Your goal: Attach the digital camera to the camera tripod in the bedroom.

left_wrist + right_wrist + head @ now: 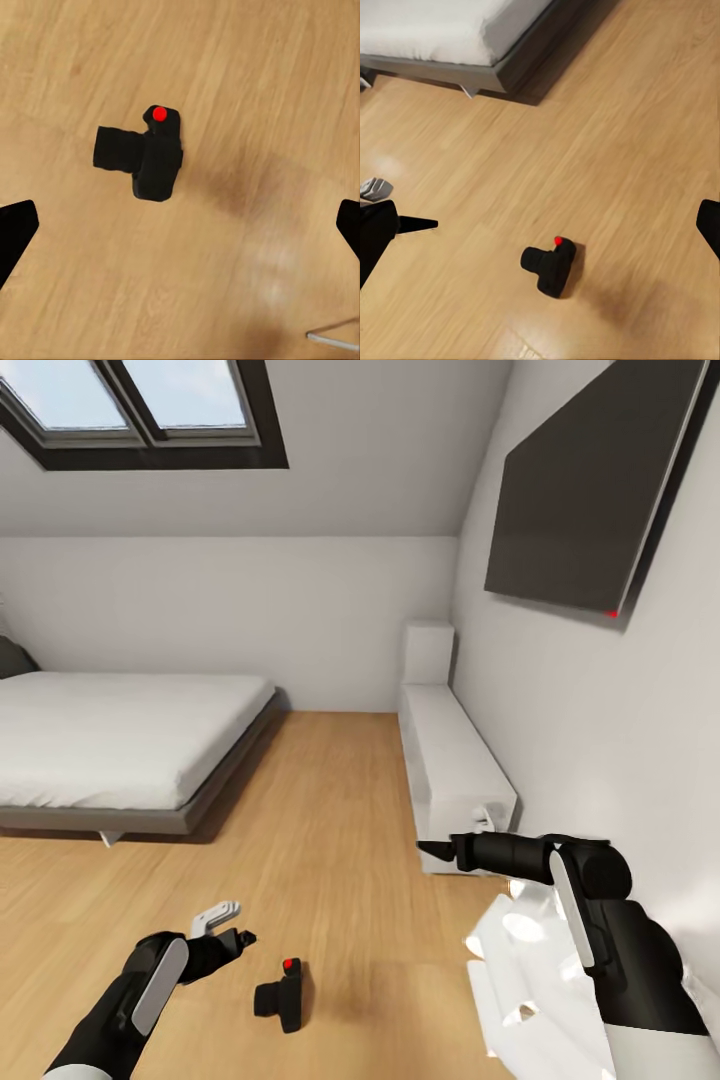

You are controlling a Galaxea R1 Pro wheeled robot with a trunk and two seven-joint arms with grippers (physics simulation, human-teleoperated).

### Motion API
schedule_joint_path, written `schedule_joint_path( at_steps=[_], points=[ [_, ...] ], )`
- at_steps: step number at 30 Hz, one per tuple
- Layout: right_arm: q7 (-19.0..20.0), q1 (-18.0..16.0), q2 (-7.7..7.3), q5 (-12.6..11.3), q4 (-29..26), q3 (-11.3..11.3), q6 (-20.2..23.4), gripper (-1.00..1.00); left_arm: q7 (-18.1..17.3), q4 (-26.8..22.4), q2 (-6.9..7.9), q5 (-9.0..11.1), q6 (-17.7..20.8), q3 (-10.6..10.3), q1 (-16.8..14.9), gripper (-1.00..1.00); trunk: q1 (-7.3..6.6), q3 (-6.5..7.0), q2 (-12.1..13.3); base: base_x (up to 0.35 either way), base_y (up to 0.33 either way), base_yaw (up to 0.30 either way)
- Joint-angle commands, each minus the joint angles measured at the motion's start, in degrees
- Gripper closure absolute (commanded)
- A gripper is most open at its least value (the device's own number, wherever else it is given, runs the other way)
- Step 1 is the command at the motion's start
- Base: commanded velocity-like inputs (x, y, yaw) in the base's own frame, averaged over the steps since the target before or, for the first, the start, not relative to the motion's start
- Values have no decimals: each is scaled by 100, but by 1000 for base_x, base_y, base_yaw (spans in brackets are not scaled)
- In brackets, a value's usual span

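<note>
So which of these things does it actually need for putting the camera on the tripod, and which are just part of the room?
Belongs to the job:
- digital camera, lying on the wood floor
- left pincer, open beside it

Just there:
- bed
- white low cabinet
- dark wall panel
- skylight

Skylight [140, 405] in sloped ceiling. Dark TV [585, 490] on right wall. Low white cabinet [450, 765] beneath, along wall. Crumpled white heap [525, 980] near right.
</note>
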Motion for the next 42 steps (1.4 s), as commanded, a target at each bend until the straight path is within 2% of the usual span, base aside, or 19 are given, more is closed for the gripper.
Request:
schedule_joint_path(
  at_steps=[1,10,29,42],
  points=[
    [33,-6,1,22,-5,-4,37,-100,50,-10,1,61,22,-1,-2,-100,0,-6,-3,75,312,0],
    [28,-6,1,22,-5,14,37,-100,62,-24,-7,54,15,-3,-2,-100,0,-6,-3,75,245,0],
    [24,-6,1,22,-4,17,37,-100,68,-24,-8,59,14,0,-2,-100,0,-6,-3,10,27,0],
    [24,-6,8,22,3,12,37,-100,73,-24,-13,53,8,-1,-2,-100,0,-6,-3,0,159,0]
  ],
)
